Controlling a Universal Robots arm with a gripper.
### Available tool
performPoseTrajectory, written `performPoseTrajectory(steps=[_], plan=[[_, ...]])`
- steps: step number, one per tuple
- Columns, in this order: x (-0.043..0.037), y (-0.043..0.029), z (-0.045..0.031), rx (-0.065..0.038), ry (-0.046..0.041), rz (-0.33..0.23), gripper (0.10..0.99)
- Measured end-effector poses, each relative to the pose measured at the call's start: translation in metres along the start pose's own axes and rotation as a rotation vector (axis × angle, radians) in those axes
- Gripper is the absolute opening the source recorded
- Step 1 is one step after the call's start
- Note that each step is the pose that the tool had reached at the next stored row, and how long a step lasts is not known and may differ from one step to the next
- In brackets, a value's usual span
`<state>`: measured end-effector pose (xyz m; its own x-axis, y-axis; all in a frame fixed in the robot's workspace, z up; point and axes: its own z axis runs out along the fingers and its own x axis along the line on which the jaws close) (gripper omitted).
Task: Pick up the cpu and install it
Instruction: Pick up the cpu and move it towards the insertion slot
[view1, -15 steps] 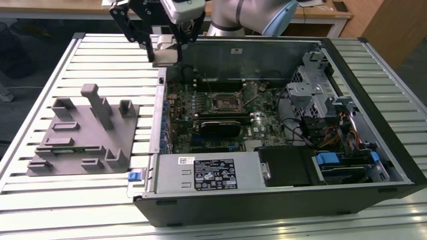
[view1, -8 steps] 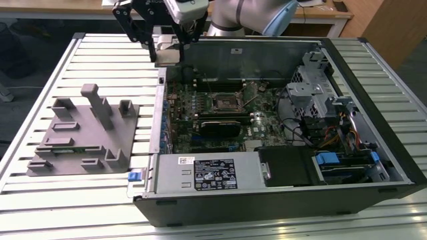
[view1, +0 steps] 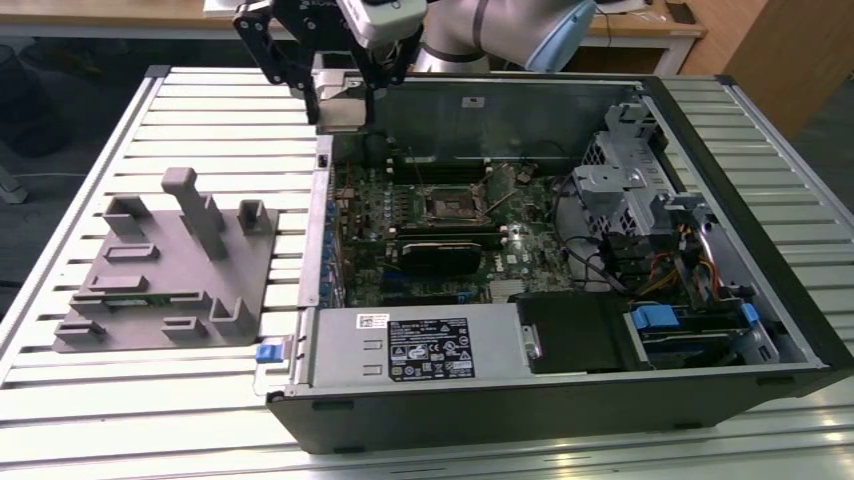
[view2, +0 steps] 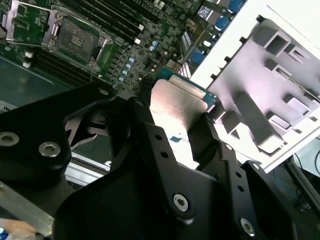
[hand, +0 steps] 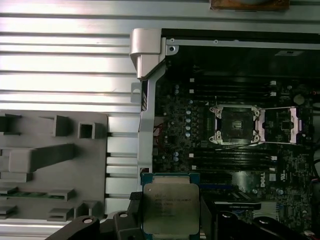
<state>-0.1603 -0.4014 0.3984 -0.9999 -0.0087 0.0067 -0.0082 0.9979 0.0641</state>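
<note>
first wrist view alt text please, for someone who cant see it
The gripper holds the cpu by its edges, silvery top facing the camera, above the edge of an open computer case. Beyond it the motherboard shows the cpu socket with its frame swung open. A grey fixture tray sits on the slatted table beside the case.

Bright room light, white glare on the cpu (view2: 177, 107) and grey tray (view2: 280, 85), dark shadow inside the case (hand: 240, 55)
</note>
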Motion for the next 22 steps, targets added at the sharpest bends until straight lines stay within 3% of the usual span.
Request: performPoseTrajectory(steps=[15,22], plan=[[-0.0194,-0.0002,-0.0001,0.0,-0.0001,0.0,0.541],[-0.0325,-0.0003,-0.0001,0.0,0.0,0.0,0.541]])
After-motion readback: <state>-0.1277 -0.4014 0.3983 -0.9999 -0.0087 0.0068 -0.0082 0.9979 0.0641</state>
